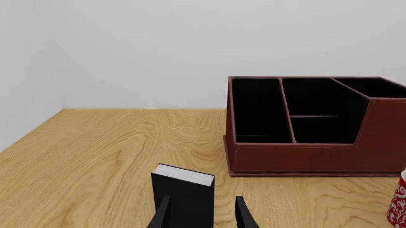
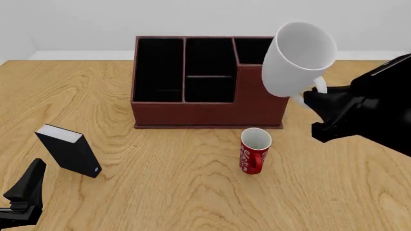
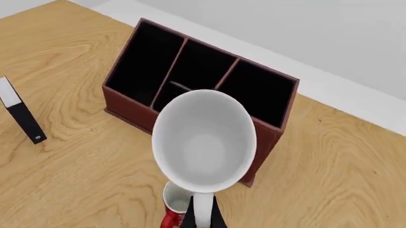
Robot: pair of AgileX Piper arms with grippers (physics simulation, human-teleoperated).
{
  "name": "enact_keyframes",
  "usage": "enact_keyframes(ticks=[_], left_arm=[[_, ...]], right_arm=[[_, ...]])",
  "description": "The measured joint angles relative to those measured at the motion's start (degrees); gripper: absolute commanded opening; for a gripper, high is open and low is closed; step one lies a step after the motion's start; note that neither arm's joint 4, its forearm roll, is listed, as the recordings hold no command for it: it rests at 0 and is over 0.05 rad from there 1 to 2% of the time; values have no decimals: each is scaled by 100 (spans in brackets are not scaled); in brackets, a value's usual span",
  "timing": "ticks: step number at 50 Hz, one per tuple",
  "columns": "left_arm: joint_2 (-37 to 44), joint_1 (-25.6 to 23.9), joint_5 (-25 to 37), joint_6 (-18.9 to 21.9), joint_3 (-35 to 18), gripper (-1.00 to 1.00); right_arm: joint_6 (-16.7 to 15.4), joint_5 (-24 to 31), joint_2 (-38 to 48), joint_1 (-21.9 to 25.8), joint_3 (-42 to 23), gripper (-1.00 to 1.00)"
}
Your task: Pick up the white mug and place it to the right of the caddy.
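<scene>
Wooden table (image 2: 192,192): under everything
Caddy (image 2: 205,82): landmark, far centre
White mug (image 2: 297,60): aloft, tilted, over caddy's right end
Right gripper (image 2: 311,98): clamped on mug handle
Red mug (image 2: 255,150): upright, just before caddy
Black box (image 2: 69,150): before caddy's left
Left gripper (image 1: 203,213): fingers apart, at black box

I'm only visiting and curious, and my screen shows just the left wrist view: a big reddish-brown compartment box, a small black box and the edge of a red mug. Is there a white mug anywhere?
Observer: Yes. The right gripper holds a glossy white ceramic mug by its loop handle, in the air near the right end of the reddish-brown leather-look caddy.
Visitor: Is it upright?
Observer: No, it is tilted. The right wrist view looks into its empty inside.
Visitor: And the red mug?
Observer: The red mug with white lettering stands upright in front of the caddy, apart from it.
</scene>
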Motion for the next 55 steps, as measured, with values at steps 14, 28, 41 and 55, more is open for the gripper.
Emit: enact_keyframes(ticks=[14,28,41,55], left_arm=[[0,0,0,0,0,100],[0,0,0,0,0,100],[0,0,0,0,0,100],[0,0,0,0,0,100]], right_arm=[[-17,197,-537,-547,277,-100],[-46,393,-930,-1033,422,-100],[-117,524,-1202,-1489,547,-100],[-97,637,-1354,-1922,541,-100]])
